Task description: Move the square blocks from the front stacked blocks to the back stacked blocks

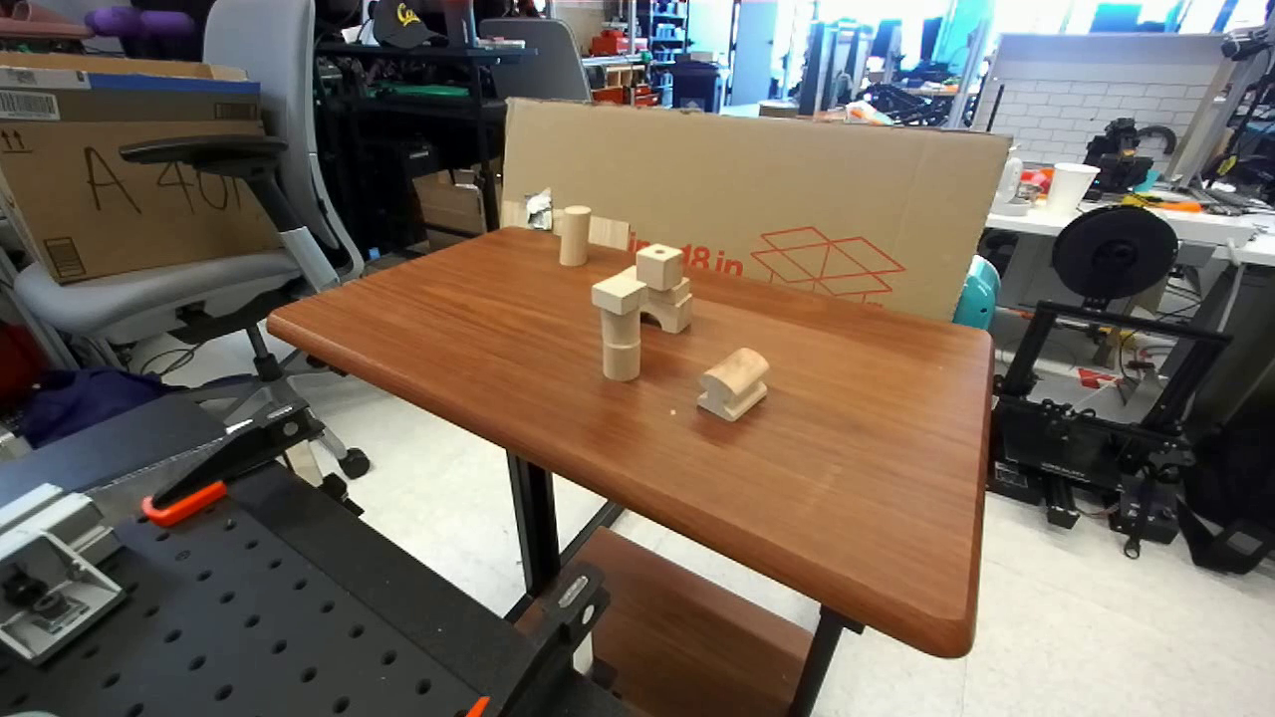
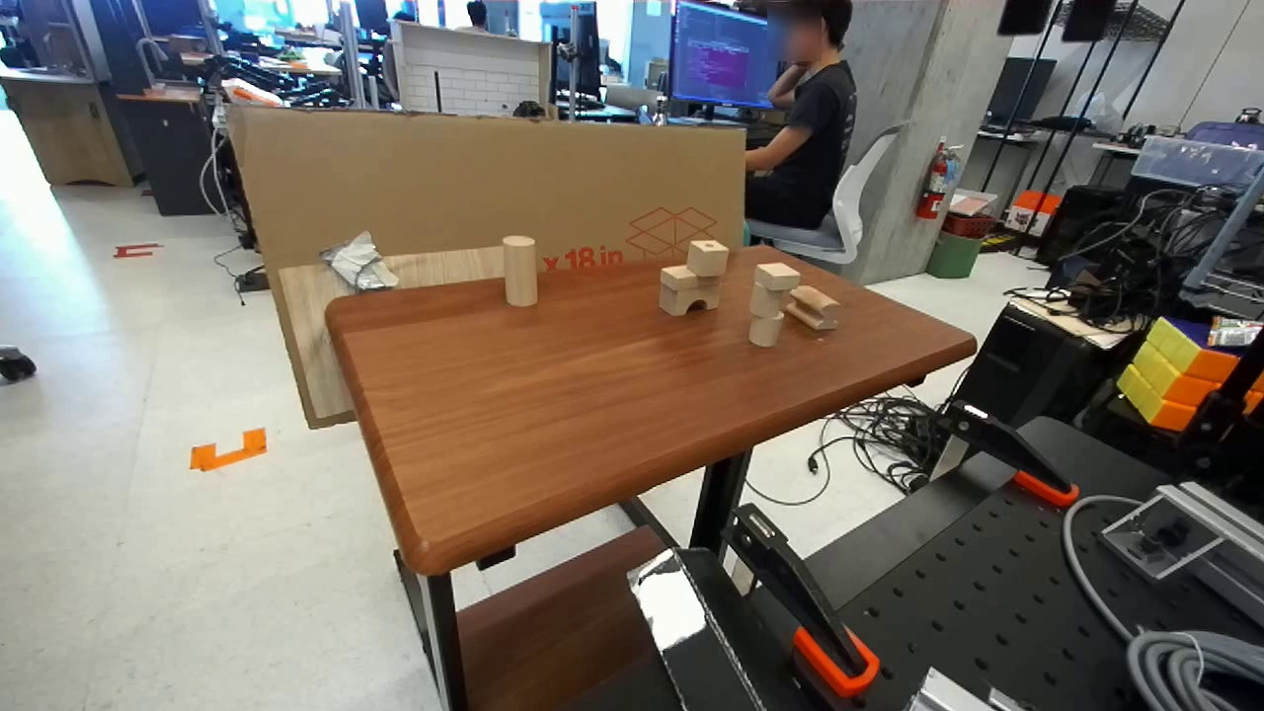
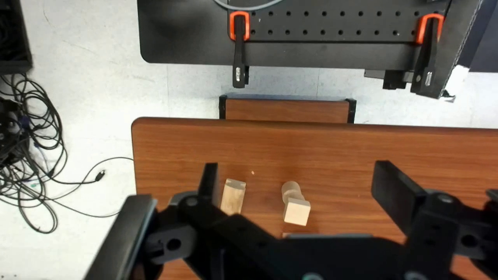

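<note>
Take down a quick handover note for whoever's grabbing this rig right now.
Gripper: open, holding nothing.
Front stack: square block on top of two upright cylinders.
Back stack: arch block at the bottom, cube on top.
Done: no transfer these pictures can confirm.
Left: probably lift the square block off the front stack and set it on the back one.

In an exterior view, the front stack (image 1: 620, 330) stands on the counter (image 1: 478, 329), a square block (image 1: 620, 292) on its top. Just behind it and slightly right is the back stack (image 1: 671, 297), topped by another square block (image 1: 659, 267). A low piece (image 1: 735, 381) lies right of the front stack; a lone cylinder (image 1: 574, 237) stands behind both stacks, to the left. The cardboard (image 1: 757, 179) rises behind the counter. In the wrist view, the low piece is left of the front stack.
</note>
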Robot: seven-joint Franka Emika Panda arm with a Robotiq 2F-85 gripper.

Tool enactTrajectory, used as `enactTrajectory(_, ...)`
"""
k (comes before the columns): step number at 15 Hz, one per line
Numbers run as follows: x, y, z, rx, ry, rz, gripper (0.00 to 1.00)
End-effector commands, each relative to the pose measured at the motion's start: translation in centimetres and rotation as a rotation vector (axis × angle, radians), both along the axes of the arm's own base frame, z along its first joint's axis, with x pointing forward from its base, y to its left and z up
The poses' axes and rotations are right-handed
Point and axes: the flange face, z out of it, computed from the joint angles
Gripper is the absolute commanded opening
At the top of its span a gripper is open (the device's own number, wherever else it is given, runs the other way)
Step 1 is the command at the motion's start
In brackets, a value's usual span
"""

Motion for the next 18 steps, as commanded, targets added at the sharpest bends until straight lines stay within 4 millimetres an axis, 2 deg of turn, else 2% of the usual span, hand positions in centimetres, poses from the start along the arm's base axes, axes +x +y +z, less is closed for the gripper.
enactTrajectory(1,3.0,1.1,-2.9,0.018,-0.039,-0.007,1.0)
enactTrajectory(7,6.8,0.9,-8.4,0.064,0.015,-0.047,1.0)
enactTrajectory(14,10.1,1.4,-12.5,0.055,0.03,-0.072,1.0)
enactTrajectory(18,11.3,1.8,-14.6,0.049,0.044,-0.077,1.0)
